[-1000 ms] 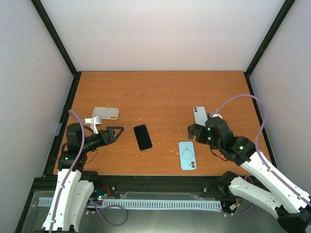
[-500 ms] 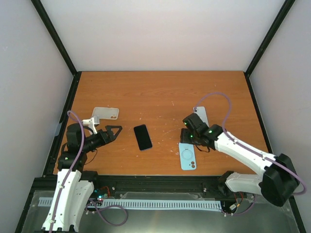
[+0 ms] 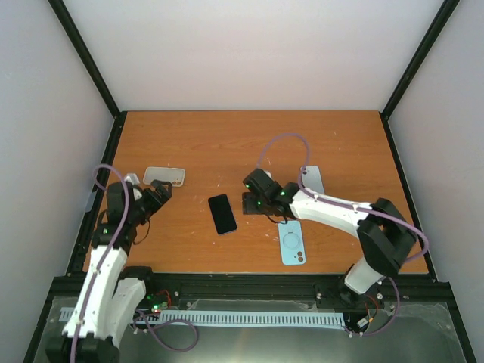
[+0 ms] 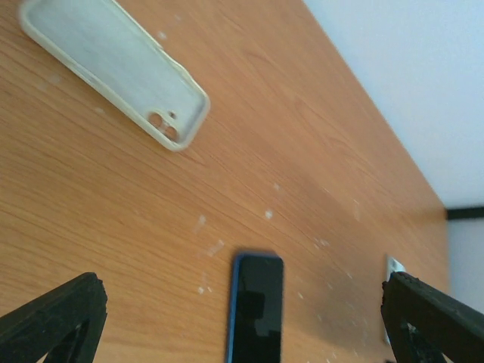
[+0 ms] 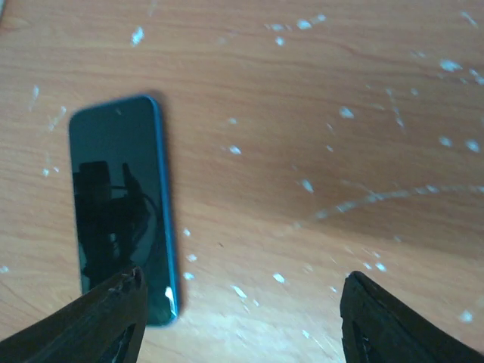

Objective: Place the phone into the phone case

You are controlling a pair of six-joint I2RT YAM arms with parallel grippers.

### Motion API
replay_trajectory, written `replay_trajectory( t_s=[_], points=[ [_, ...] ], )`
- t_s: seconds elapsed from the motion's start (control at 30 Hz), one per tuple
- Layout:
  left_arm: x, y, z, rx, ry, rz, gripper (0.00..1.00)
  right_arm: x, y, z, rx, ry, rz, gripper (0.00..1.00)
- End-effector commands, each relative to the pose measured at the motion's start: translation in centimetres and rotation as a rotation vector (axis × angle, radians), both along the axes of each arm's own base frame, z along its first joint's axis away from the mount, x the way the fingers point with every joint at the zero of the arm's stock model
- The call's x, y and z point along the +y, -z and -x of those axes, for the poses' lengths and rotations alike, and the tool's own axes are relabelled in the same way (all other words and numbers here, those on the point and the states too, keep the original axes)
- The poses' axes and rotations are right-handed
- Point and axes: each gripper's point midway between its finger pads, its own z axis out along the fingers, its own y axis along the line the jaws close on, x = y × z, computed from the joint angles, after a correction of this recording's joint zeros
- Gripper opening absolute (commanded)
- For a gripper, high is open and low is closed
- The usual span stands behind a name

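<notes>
Glossy, dark and blue-edged, the phone (image 3: pixel 221 213) lies flat and uncovered on the scuffed wooden bench (image 3: pixel 227 144), between a cream case (image 3: pixel 164 176) and a pale blue case (image 3: pixel 292 243). The right fingers (image 5: pixel 113 321) have swung over from the pale blue case to just beside the phone and stand spread wide, empty. The left fingers (image 4: pixel 57 321) gape empty too.

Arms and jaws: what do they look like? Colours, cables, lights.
The left arm and right arm match: white link shells, black joint housings. A lavender cable loops along each. Green LEDs dot the right arm's black joints. The jaws are matte black and blocky.
</notes>
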Motion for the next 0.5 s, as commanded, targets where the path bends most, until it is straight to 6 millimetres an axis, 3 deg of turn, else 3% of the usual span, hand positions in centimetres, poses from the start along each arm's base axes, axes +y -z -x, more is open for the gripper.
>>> replay_trajectory(
  t_s=[0.0, 0.03, 0.13, 0.3, 0.47],
  points=[
    [3.8, -2.6, -4.4, -0.018, -0.178, -0.103, 0.99, 3.3, -0.9, -1.8, -0.057, -0.006, -0.017, 0.69],
    [4.1, -3.1, -5.3, -0.015, -0.181, -0.114, 0.99, 3.8, -0.5, -1.8, -0.054, -0.012, -0.009, 0.70],
    [5.3, -1.9, -7.8, 0.050, -0.183, -0.103, 0.91, 5.5, -0.7, -1.8, -0.056, -0.036, -0.016, 0.69],
    [9.9, 0.7, -10.1, 0.168, -0.390, -0.105, 0.78, 6.9, -0.6, -1.3, -0.052, -0.061, -0.036, 0.69],
    [12.4, 0.5, -12.6, 0.131, -0.454, -0.168, 0.77, 8.1, 0.4, -1.0, -0.030, -0.069, -0.034, 0.69]
  ],
)
